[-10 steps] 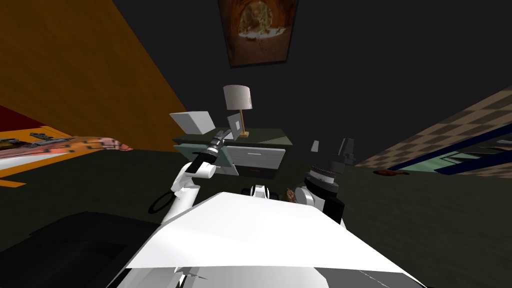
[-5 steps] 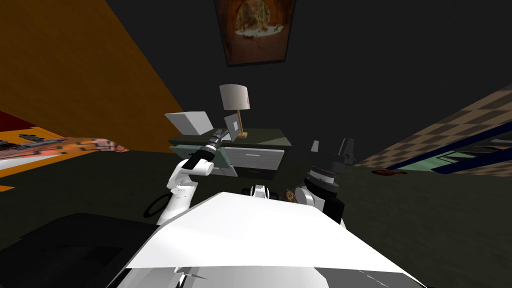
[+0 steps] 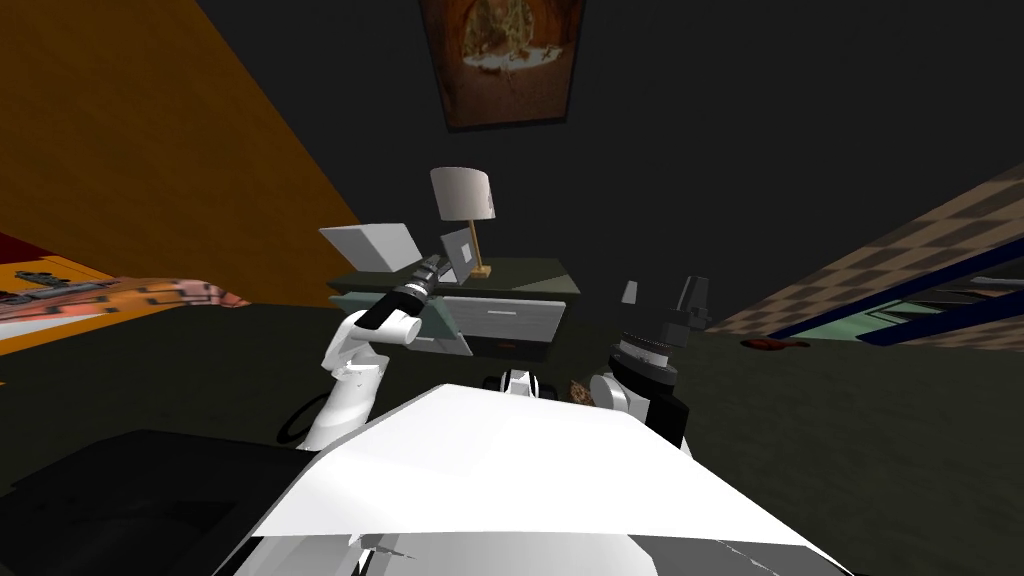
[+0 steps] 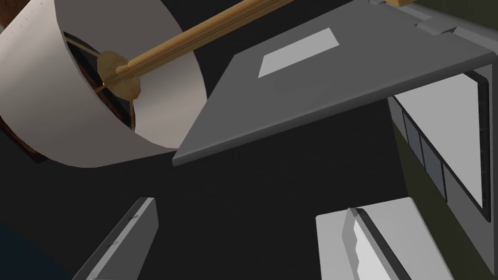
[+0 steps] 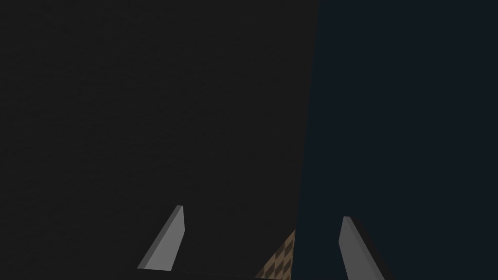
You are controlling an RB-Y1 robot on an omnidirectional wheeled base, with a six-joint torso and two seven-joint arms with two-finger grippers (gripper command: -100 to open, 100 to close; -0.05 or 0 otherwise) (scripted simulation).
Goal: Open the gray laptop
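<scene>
Located on the dark, flat top of a nightstand (image 3: 530, 272): gray laptop (image 3: 457, 252), just beside the wooden foot of a lamp (image 3: 461, 193). Built as two thin, hard-edged slabs, smooth and matt. Lid lifted clear of the base, joined to it at a hinge on the lamp side. Marked on the lid's outer face with one plain, lighter rectangle. On the base, per the left wrist view: a pale panel inside a dark frame, with a row of dark oblongs alongside.

Just short of the lid's free edge, not touching it: left gripper (image 4: 248, 206), fingers spread wide, nothing between them. Just beside one finger: a light grey box (image 4: 413, 233), blocky and plain, resting on the same top next to the laptop.

Lamp details: drum-shaped, off-white, hollow shade on a round stem of streaked wood.

Nightstand front: light grey drawer faces with a thin bar handle, the left part crossed by the left forearm.

Raised on the right, well apart from the nightstand: right gripper (image 3: 663, 293), fingers parted about a third of the wrist view's width, empty.

Surroundings: a framed brownish picture (image 3: 503, 60) on the dark wall above the lamp; an orange wall (image 3: 150, 150) and an orange-and-black patterned cloth (image 3: 170, 293) at left; a brown chequered wall (image 3: 950, 235) at right; a dark floor (image 3: 850, 450).
</scene>
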